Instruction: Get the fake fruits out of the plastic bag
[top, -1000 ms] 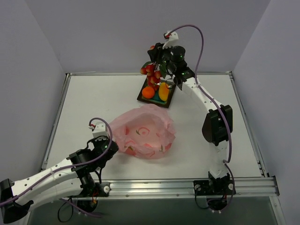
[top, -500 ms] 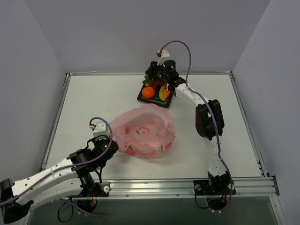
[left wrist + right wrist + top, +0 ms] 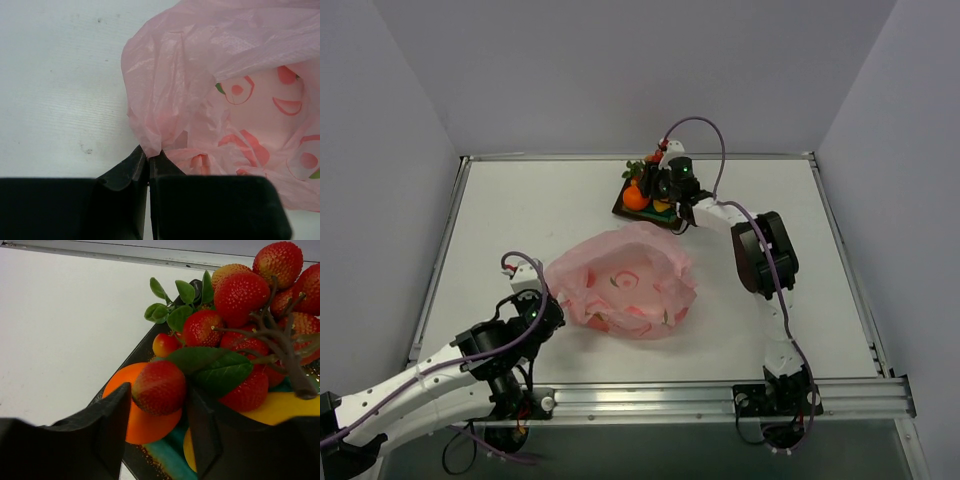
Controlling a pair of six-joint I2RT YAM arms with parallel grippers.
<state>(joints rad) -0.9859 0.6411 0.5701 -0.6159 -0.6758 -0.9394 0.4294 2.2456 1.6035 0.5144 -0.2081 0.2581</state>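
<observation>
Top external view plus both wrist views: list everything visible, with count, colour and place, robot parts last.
plastic bag: one, translucent pink with red-orange prints, middle of the table.
plate: one, teal with a dark rim, far middle of the table.
orange: one, orange, on the plate's left side.
mango: one, yellow, on the plate beside the orange.
berry sprig: one, red berries with green leaves and a brown stem, over the plate.
table: one, white.
left gripper: black, pinching the bag's near-left edge.
right gripper: black, opening around a berry of the sprig.
</observation>
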